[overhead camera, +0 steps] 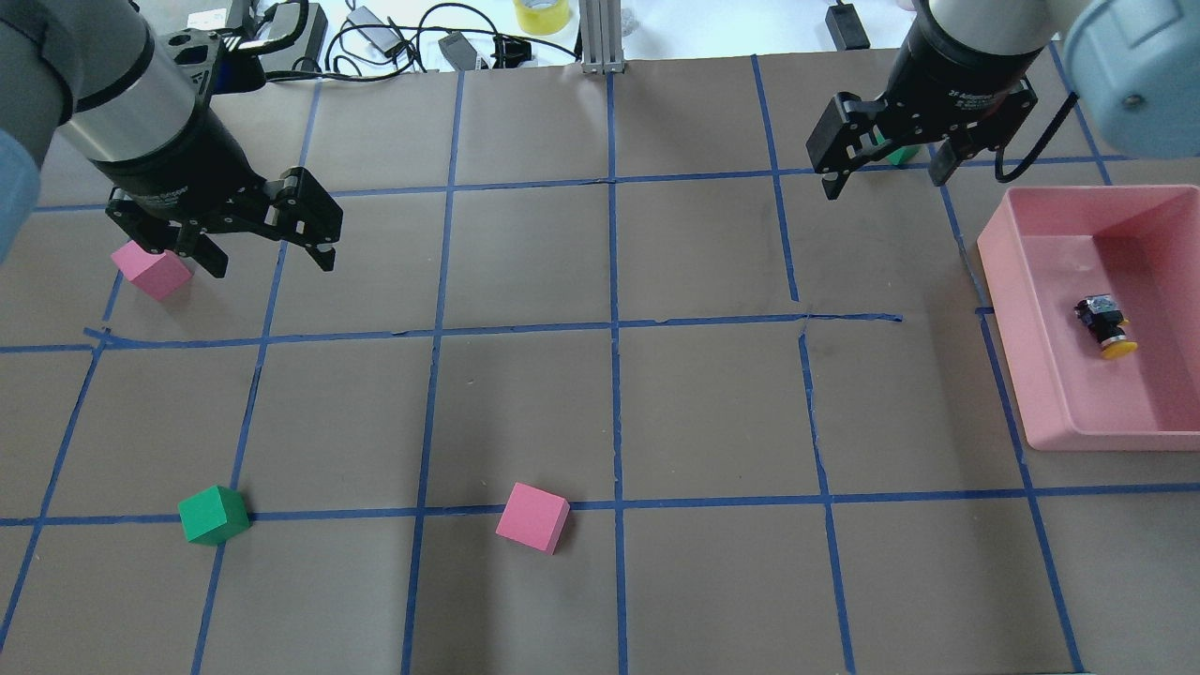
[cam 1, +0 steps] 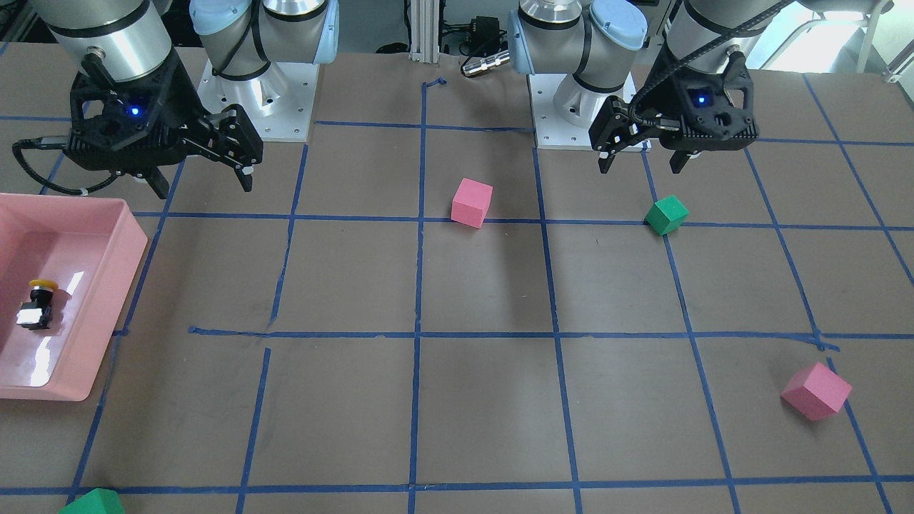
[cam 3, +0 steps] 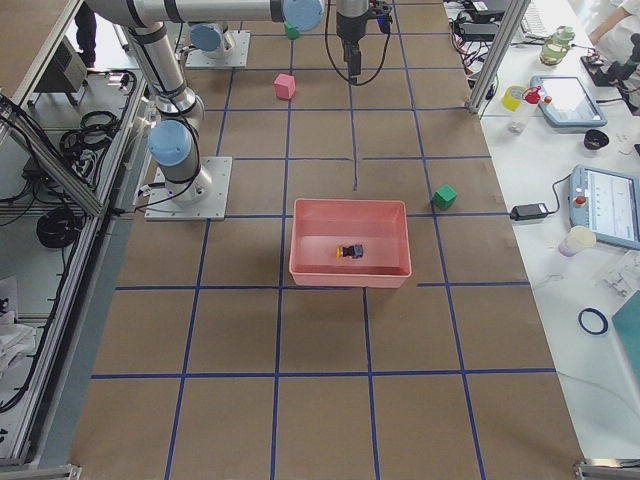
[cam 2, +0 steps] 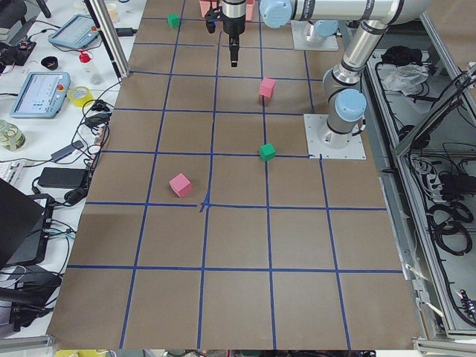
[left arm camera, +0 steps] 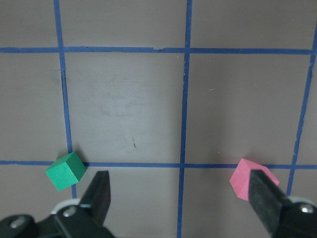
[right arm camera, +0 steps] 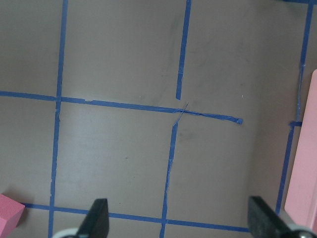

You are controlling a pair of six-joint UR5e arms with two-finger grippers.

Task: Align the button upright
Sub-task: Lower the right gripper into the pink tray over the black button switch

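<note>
The button point(overhead camera: 1104, 326) lies tipped on its side on the floor of the pink tray point(overhead camera: 1017, 319). Its yellow cap points toward the robot and its silvery base block points away. It is clear of the tray's walls, so nothing props it, and it will need lifting and turning before it can stand on its base. The tray sits at the robot's right end of the desk point(overhead camera: 712, 412), which makes this a job for the right gripper point(overhead camera: 883, 173). That gripper hovers high above the desk beside the tray, toward the middle, pointing down, its fingers spread wide with nothing between them. It is probably held high so that it can pass over the tray's wall. The left gripper point(overhead camera: 272, 258) hangs well apart at the other end, fingers likewise spread and empty, with a pink foam cube point(left arm camera: 250, 178) and a green foam cube point(left arm camera: 65, 170) below it; it seems parked out of the way. The task looks not yet begun. The next move would likely be across and down into the tray, fingers straddling the black body.
</note>
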